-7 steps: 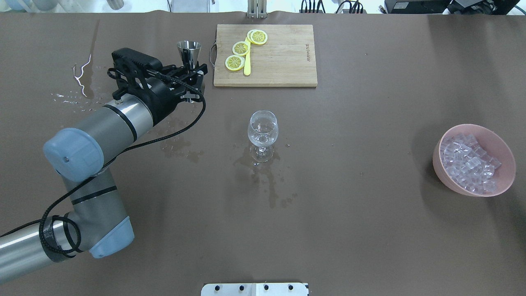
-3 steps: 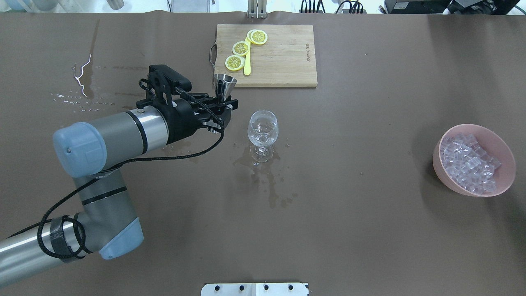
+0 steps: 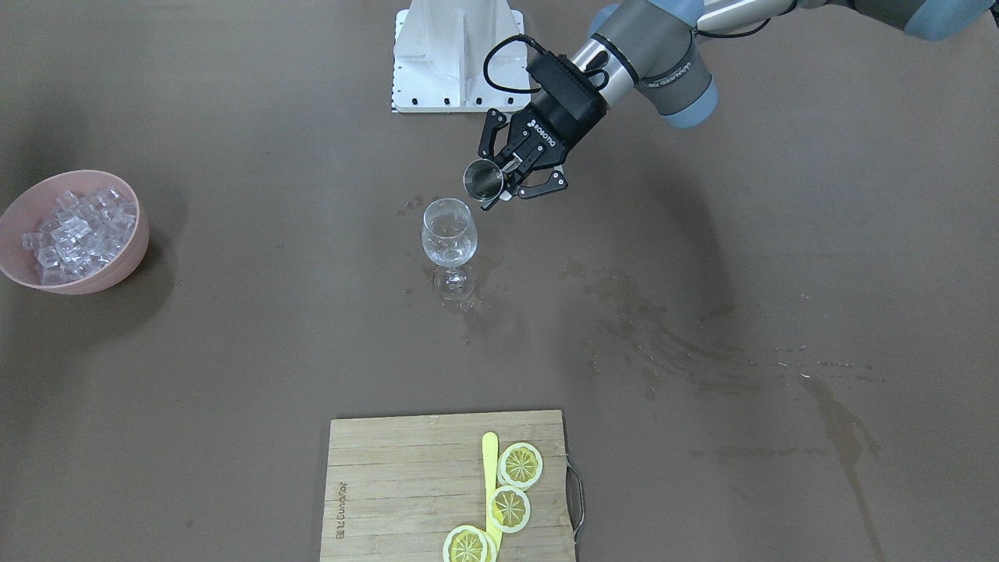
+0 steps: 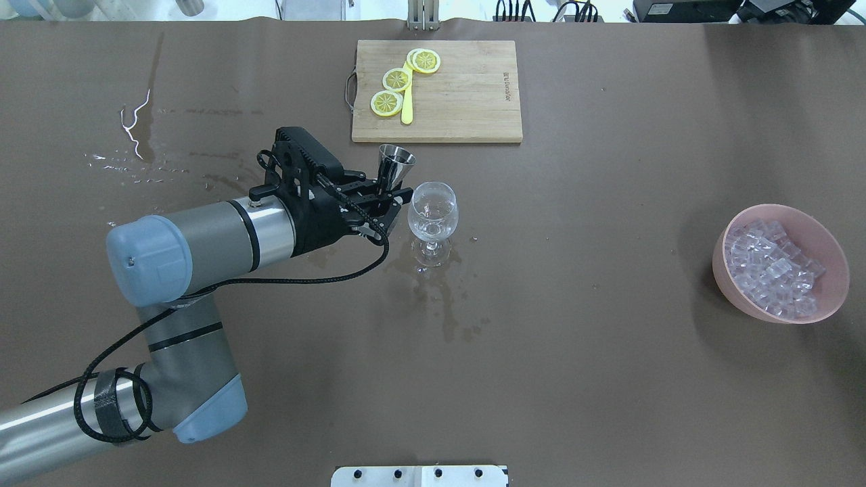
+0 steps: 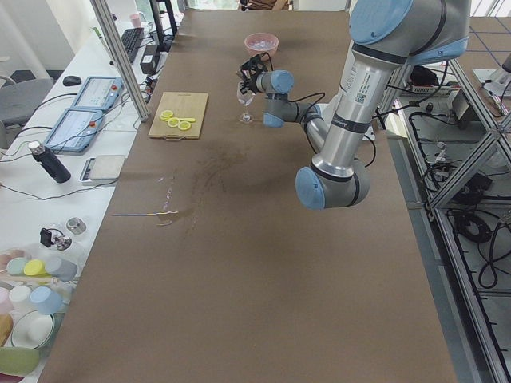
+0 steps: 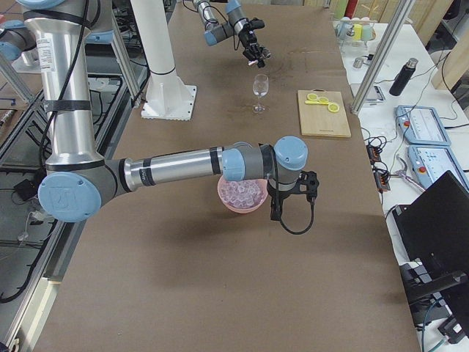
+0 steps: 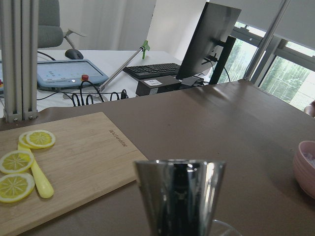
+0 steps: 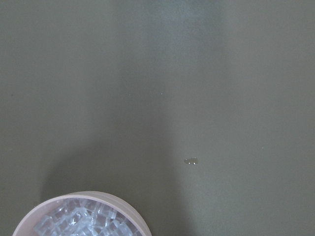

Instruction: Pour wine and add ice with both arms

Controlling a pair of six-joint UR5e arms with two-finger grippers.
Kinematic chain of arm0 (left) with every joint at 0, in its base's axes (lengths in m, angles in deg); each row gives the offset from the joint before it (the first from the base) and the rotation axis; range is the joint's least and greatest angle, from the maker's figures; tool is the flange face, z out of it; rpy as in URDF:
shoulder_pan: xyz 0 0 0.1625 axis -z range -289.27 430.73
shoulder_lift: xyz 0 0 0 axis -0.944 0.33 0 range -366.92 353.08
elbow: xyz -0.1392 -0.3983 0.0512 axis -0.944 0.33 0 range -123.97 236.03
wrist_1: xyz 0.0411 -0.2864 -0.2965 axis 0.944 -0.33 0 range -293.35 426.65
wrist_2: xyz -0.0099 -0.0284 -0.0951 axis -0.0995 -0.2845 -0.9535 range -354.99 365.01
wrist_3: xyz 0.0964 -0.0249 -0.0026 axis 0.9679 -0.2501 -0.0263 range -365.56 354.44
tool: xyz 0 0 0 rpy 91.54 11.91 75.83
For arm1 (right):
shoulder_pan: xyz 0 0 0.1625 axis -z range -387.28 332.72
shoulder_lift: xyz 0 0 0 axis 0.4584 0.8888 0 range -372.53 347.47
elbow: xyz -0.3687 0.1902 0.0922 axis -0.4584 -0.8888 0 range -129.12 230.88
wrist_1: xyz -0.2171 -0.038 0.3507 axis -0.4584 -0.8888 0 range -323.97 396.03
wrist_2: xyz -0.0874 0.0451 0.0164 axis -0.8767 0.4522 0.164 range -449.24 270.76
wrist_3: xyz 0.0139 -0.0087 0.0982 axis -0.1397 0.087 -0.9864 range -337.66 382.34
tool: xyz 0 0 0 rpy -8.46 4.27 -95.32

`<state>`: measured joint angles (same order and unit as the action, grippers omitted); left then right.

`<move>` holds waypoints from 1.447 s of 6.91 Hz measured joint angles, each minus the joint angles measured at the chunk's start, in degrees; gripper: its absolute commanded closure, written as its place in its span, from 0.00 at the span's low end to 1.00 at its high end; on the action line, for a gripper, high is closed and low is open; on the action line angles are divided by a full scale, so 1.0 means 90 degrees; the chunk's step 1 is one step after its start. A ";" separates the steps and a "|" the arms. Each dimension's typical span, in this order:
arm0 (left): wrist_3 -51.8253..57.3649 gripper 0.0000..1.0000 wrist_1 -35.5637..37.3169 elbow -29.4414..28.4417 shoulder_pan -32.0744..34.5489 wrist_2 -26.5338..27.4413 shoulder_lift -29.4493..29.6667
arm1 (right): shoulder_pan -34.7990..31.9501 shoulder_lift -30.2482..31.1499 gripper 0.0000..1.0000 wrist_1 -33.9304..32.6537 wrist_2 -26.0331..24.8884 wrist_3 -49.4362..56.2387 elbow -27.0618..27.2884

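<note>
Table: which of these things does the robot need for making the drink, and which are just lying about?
For the job: jigger, wine glass, ice, pink bowl.
Lying about: cutting board, lemon slices, yellow stick, wet patches.

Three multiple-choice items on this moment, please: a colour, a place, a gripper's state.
1. The bowl holding the ice is: A blue; B pink; C green.
2. The lemon slices lie: A on the wooden board; B in the bowl; C on a plate.
3. The left gripper is: A open, empty; B shut on a bottle; C shut on the steel jigger.
Answers: B, its wall shows pink; A, every slice rests on the board; C, it clamps the jigger beside the wine glass.
</note>
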<state>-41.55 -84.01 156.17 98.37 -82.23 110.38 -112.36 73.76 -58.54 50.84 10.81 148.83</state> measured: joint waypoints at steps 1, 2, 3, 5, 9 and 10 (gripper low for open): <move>0.0243 1.00 0.0245 0.0059 -0.0002 -0.0154 0.0001 | 0.0000 -0.0025 0.00 -0.0003 0.0028 -0.0002 0.0007; 0.0442 1.00 0.0645 0.0188 -0.0004 -0.0248 0.0018 | 0.0000 -0.0032 0.00 -0.0002 0.0076 0.0000 0.0028; 0.0588 1.00 0.1084 0.0358 0.0000 -0.0337 0.0039 | 0.0000 -0.0033 0.00 -0.0001 0.0098 0.0002 0.0070; 0.0702 1.00 0.1575 0.0498 0.0012 -0.0435 0.0066 | 0.0000 -0.0028 0.00 0.0000 0.0102 0.0003 0.0108; 0.0921 1.00 0.2562 0.0588 0.0015 -0.0452 0.0409 | 0.0000 -0.0027 0.00 -0.0012 0.0097 0.0003 0.0097; 0.1104 1.00 0.2985 0.0736 0.0023 -0.0481 0.0492 | 0.0000 -0.0027 0.00 -0.0019 0.0095 0.0003 0.0084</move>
<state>-31.62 -57.15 162.79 98.57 -86.56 114.80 -112.36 73.51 -58.71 51.70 10.83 149.58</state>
